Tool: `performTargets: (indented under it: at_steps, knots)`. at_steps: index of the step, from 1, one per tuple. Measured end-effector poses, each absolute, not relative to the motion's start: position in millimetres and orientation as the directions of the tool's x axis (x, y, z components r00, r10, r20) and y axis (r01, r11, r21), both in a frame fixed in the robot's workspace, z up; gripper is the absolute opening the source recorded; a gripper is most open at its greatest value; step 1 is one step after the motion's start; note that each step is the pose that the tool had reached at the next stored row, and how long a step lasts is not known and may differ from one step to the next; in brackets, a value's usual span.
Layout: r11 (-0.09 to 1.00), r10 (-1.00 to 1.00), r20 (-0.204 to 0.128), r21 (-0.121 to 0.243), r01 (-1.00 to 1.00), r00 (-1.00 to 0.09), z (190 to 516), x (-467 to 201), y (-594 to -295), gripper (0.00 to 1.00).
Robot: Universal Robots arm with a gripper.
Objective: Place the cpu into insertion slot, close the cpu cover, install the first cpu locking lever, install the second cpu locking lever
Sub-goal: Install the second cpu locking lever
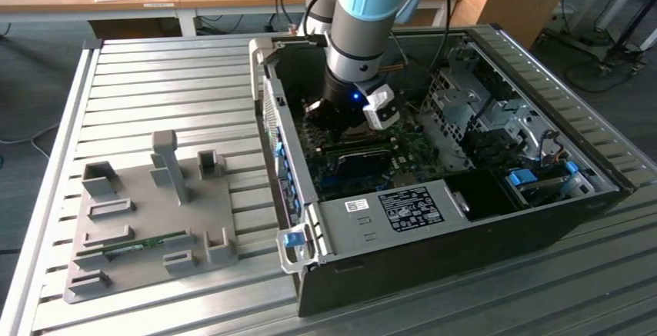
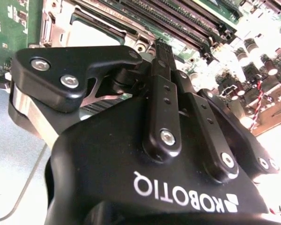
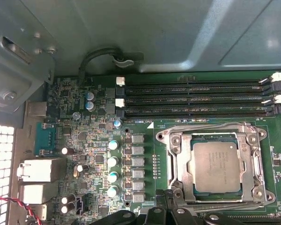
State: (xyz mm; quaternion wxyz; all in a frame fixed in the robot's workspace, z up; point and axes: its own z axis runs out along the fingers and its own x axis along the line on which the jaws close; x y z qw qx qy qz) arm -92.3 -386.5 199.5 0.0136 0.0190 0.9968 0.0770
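1. The arm is reaching down into an open computer case that is lying on its side on a ribbed metal table, with the claw hanging just above the motherboard.
2. In the second wrist view the claw is showing its black fingers pressed together at the tips, clenched with nothing seen between them.
3. In the first wrist view the cpu is lying flat in its socket on the motherboard, silvery top facing up.
4. The cpu cover is lying down over the cpu, its metal frame running around the chip's edges and its window leaving the top exposed.
5. Long memory slots are running just beside the socket, toward the case wall.
6. Whether the locking levers are latched cannot be told from these views.
7. The dark finger parts of the claw are showing at the edge of the first wrist view, close to the socket's near side.
8. On the exterior view's left, a grey fixture tray is sitting on the table, well apart from the case.
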Motion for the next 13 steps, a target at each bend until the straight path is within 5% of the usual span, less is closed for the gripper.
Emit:
performTargets:
  at_steps: [13]
  knots:
    - [0.987, 0.040, -0.024, 0.158, 0.036, -0.999, 199.3, -92.2, -388.7, 0.11]
